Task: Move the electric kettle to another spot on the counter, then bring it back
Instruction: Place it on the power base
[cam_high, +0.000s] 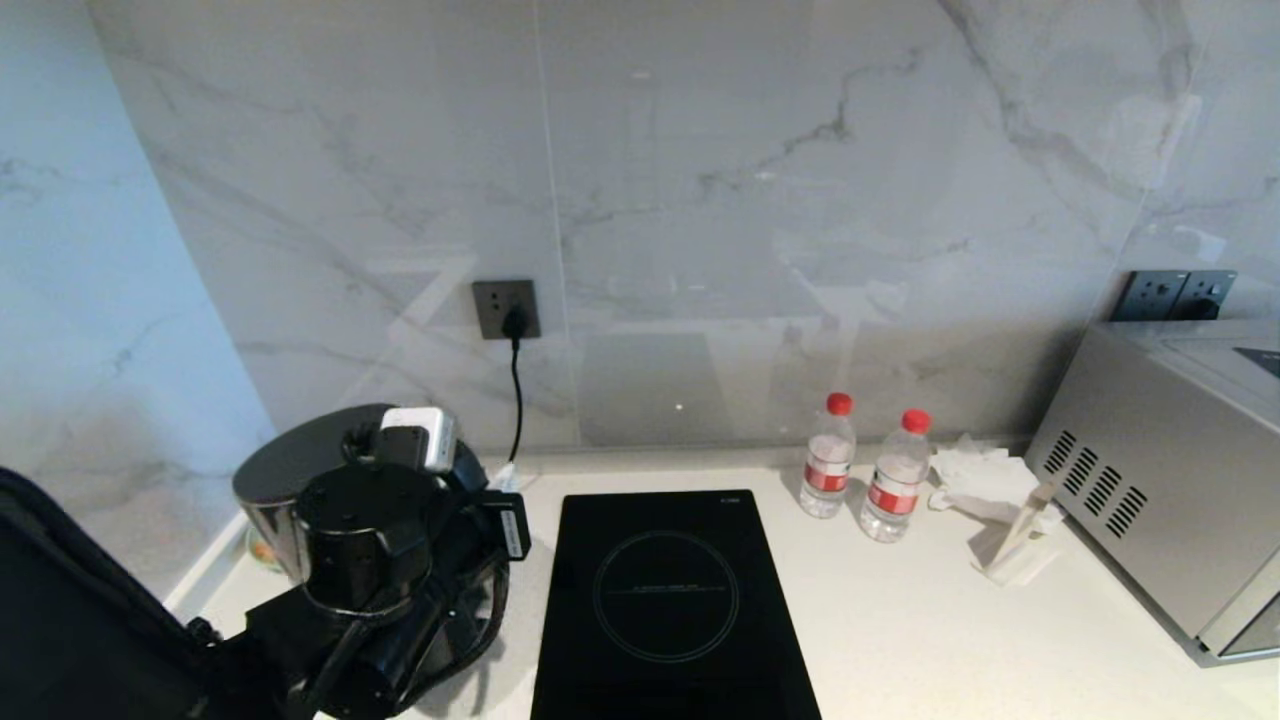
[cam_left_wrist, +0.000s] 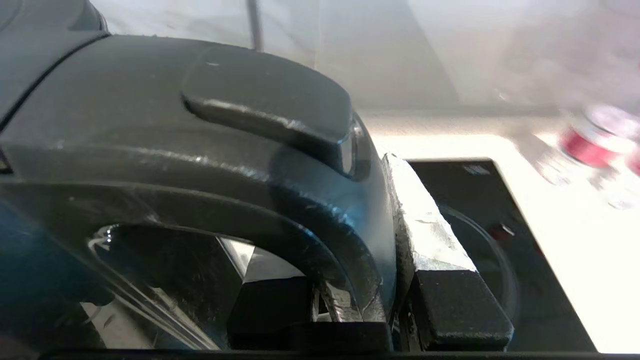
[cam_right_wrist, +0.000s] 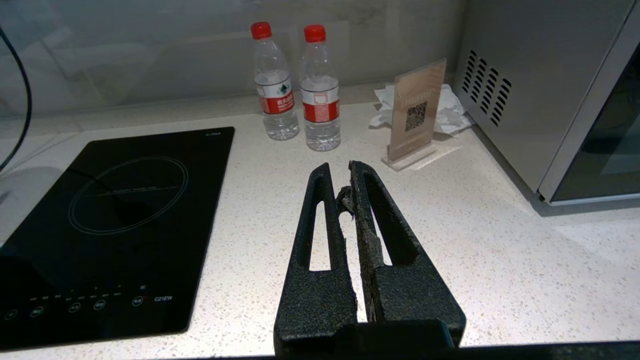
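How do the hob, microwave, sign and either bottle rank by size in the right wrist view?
1. Hob and microwave: similar, and the microwave is cut off, so unranked.
2. Sign and bottle: alike, unranked.

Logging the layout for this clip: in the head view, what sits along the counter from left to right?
Electric kettle with the left hand on its handle → induction hob → two water bottles → crumpled tissue → card stand → microwave.
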